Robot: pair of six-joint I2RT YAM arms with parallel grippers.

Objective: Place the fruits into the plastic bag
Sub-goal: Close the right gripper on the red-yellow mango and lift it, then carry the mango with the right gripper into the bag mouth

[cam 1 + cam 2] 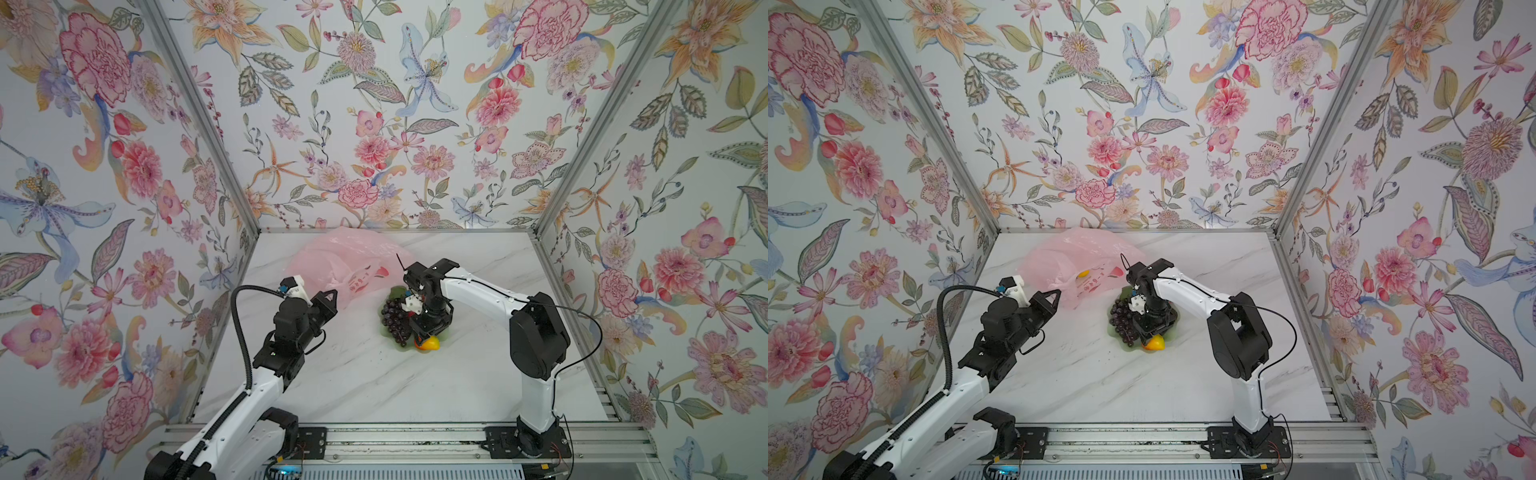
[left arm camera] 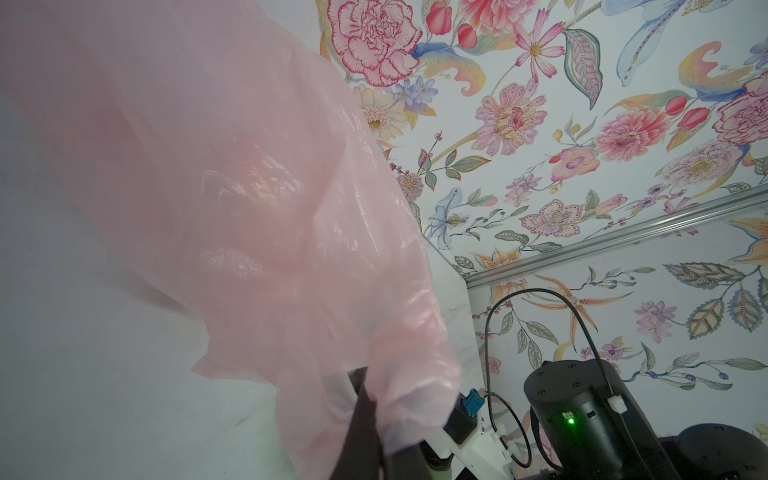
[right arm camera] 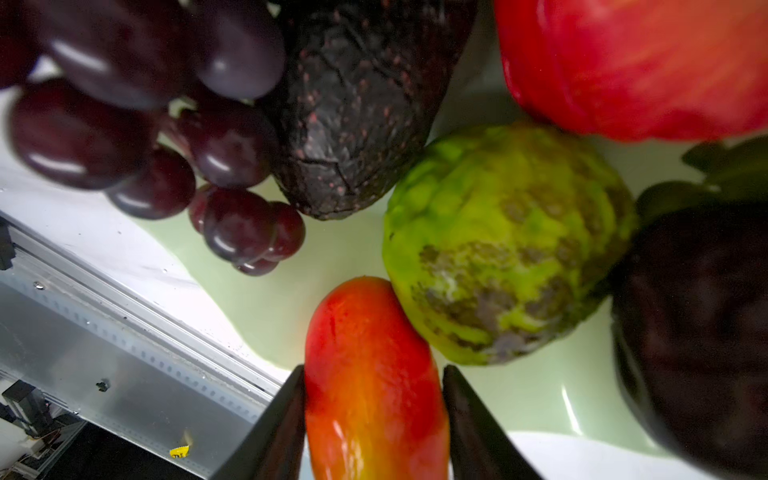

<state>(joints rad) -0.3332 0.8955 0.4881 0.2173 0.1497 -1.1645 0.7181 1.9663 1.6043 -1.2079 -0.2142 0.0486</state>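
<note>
The pale pink plastic bag [image 1: 332,257] [image 1: 1067,253] lies at the back of the table. My left gripper [image 1: 332,297] [image 1: 1057,297] [image 2: 374,415] is shut on a bunched edge of the plastic bag [image 2: 208,166], holding it up. My right gripper [image 1: 424,338] [image 1: 1150,336] [image 3: 374,378] points down into the dish, its fingers pressed on both sides of an orange-yellow mango [image 1: 430,343] [image 1: 1156,343] [image 3: 370,374]. Around it lie the purple grapes [image 1: 395,320] [image 3: 124,124], a green fruit [image 3: 507,241], a red apple [image 3: 644,62] and two dark fruits [image 3: 353,104]. Something yellow [image 1: 1084,273] shows through the bag.
The pale green scalloped dish [image 1: 384,332] [image 3: 332,249] sits mid-table just right of the bag. Flowered walls close in the back and both sides. A metal rail [image 1: 399,436] runs along the table's front edge by the arm bases.
</note>
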